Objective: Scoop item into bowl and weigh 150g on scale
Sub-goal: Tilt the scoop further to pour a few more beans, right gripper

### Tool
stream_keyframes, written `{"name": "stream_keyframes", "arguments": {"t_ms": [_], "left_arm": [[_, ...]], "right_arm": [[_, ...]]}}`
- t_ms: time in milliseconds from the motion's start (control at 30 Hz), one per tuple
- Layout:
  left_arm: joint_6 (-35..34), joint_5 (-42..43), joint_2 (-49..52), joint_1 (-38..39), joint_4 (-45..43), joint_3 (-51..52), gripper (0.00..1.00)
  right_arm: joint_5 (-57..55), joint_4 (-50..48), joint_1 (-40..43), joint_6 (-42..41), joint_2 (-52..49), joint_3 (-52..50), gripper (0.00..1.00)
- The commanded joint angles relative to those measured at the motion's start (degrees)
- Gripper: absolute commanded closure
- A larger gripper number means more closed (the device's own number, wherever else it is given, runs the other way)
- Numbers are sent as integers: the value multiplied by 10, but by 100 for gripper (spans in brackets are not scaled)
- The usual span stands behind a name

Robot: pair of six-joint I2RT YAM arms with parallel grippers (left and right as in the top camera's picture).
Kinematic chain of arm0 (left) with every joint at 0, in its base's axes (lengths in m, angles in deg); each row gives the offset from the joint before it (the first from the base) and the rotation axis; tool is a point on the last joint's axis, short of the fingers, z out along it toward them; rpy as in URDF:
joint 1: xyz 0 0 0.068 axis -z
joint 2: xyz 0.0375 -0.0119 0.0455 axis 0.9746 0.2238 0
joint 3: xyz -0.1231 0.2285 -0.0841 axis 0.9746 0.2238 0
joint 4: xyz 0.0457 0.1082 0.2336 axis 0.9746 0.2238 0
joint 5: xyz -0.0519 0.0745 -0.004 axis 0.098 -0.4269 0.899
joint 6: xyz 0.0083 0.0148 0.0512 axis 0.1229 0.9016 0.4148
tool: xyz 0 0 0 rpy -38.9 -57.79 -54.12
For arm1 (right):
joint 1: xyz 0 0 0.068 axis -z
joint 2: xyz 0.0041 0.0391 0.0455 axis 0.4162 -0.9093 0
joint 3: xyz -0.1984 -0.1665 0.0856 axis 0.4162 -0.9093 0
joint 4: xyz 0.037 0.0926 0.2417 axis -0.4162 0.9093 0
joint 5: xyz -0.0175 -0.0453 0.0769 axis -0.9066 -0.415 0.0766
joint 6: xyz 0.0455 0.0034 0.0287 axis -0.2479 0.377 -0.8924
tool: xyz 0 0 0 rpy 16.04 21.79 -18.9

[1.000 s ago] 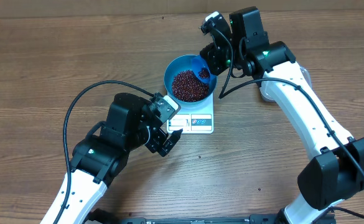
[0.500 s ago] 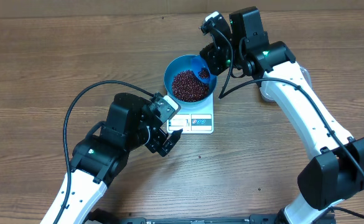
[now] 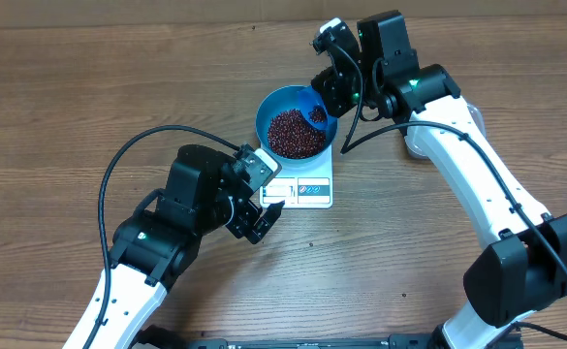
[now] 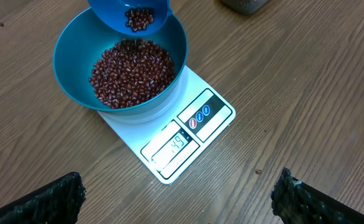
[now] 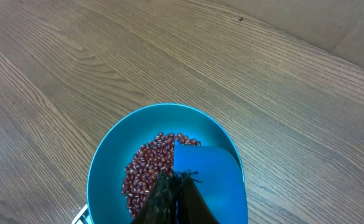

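On your wood table [image 3: 70, 97], the bowl [image 3: 268, 109] of beans [image 3: 295, 134] sits under your right gripper [image 5: 174, 196], which clamps the scoop [image 5: 206, 180]. Your left gripper [image 3: 260, 218] gapes wide. Only the left wrist view shows the digits on the scale [image 4: 216, 121].

Left wrist view: only the dark tips of the left pincer [image 4: 178, 202] show, in the bottom corners, cut by the lower edge. Far ahead of it, the scoop [image 4: 130, 14] is sliced by the top edge, its handle unseen. The digits on the scale [image 4: 197, 118] are too blurred to read.

Right wrist view: the right pincer [image 5: 175, 199] is a dark blurred mass cut by the bottom edge. Beneath it, the bowl [image 5: 104, 162] covers nearly all the scale, and the scoop hides some beans [image 5: 144, 168].
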Motion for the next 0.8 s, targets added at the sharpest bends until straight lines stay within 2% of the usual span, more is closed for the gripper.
{"name": "stream_keyframes", "arguments": {"t_ms": [0, 200, 367, 567, 767], "left_arm": [[5, 9, -7, -2, 0, 3, 0], [5, 9, -7, -2, 0, 3, 0], [5, 9, -7, -2, 0, 3, 0], [5, 9, -7, -2, 0, 3, 0], [5, 9, -7, -2, 0, 3, 0]], "right_arm": [[5, -4, -2, -2, 3, 18, 96], [5, -33, -2, -2, 4, 18, 96], [5, 3, -2, -2, 3, 18, 96], [5, -23, -2, -2, 4, 18, 96], [20, -9, -2, 0, 3, 18, 96]]}}
